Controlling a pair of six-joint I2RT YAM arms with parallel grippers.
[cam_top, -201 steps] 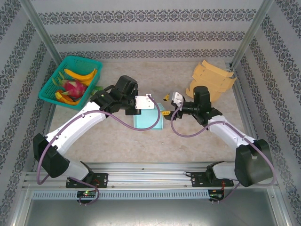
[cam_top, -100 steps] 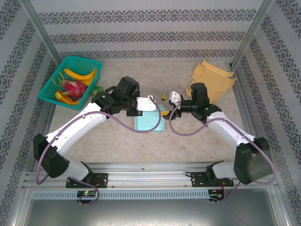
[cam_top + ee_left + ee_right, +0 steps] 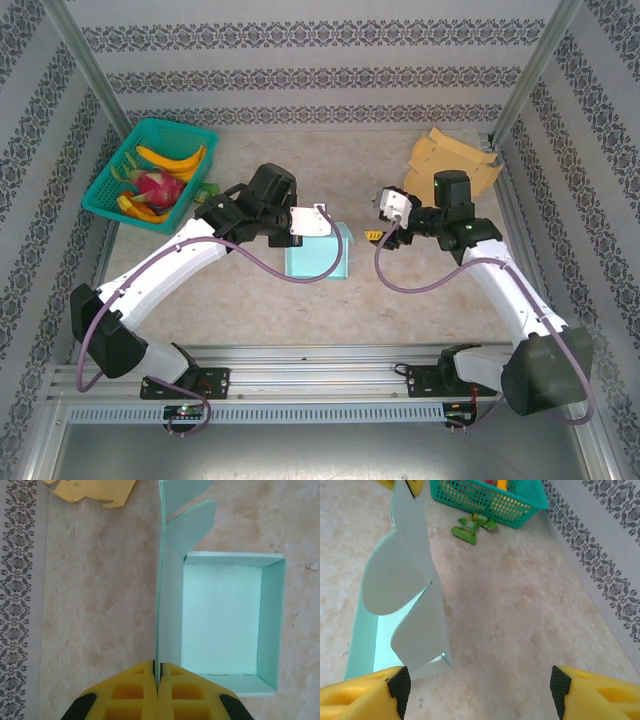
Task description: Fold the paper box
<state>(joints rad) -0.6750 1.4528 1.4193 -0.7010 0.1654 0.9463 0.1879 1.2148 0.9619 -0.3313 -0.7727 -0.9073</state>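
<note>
the paper box [image 3: 318, 260] hangs above the table [image 3: 420, 310] at mid-table, between the two arms, with its tray open upward and its walls already standing. the left gripper [image 3: 157, 671] is clamped on the tall lid panel [image 3: 168, 605], its yellow fingers pressed together on the thin edge, holding the panel upright along one side of the tray. the right gripper [image 3: 480, 696] hangs just beside the box on the far side from the left arm, its fingers spread wide and touching nothing. in front of it are the two rounded tabs [image 3: 395, 582] at the end of the lid panel.

the step in hand looks like closing the lid, and it needs both arms to share the work. the left gripper should swing the panel over the tray along its own crease, not pull on it, or the light tray will swing or tip. the right gripper is best used to bend the tabs inward first, so they slip inside the tray wall rather than catch on its rim. a gentle push on the flat of a tab will do better than a pinch.

the paper is thin and springy — slow moves, and support near the crease, should stop it buckling. the green basket [image 3: 105, 190] and the yellow cardboard [image 3: 450, 165] lie well apart from the box.
</note>
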